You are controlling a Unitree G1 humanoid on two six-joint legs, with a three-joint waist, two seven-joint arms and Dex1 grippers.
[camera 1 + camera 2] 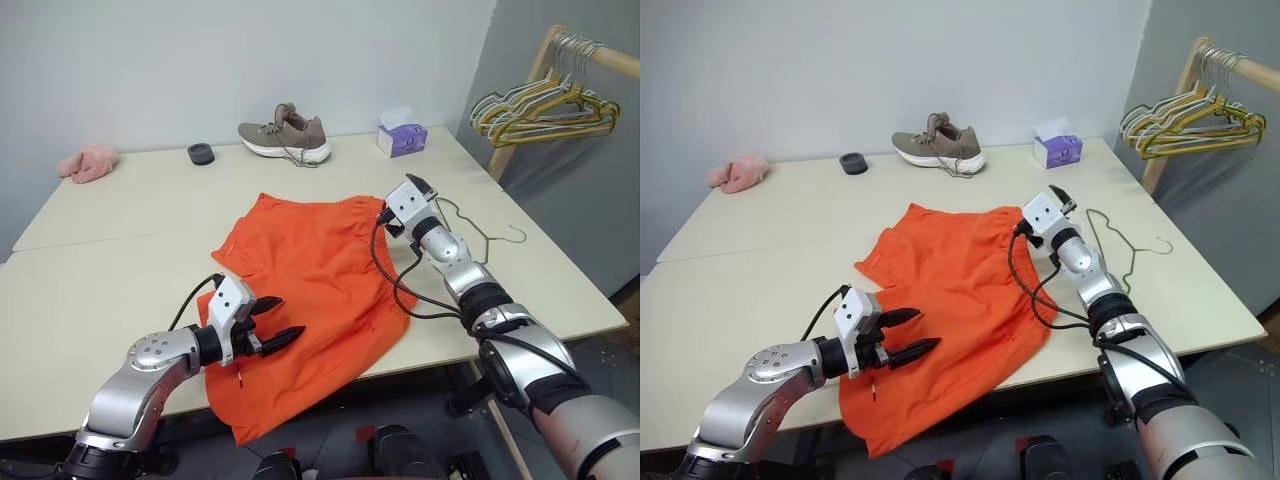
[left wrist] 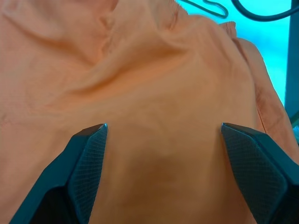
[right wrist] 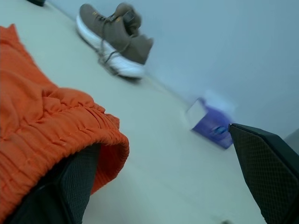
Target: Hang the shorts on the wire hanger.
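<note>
**A:** Status at that frame?

**B:** Pre-grasp, my read. Nothing was held. My left gripper (image 1: 277, 320) was spread wide, hovering over the near part of the shorts (image 1: 320, 290); in the wrist view the fabric sat between the fingertips (image 2: 91, 140), and I couldn't tell whether they touched it. My right gripper (image 3: 163, 168) was also fully spread, raised at the far right corner of the shorts by the gathered waistband, one finger inside the waistband opening, under the elastic edge, nothing pinched.

**A:** Where was everything?

**B:** Shorts lay flat-ish on the table (image 1: 100, 270), near hem drooping over the front edge. Hanger (image 1: 1127, 247) lay on the table just right of the shorts, beyond my right arm, untouched. Shoe (image 1: 286, 135), tissue box (image 1: 402, 134) and pink cloth (image 1: 88, 161) sat at the back, well apart.

**A:** Next move?

**B:** Likely pick up the hanger with the right, or pinch the waistband first. The thin wire lay flat, so it needs a low, precise approach. The fabric is slippery and may bunch.
</note>
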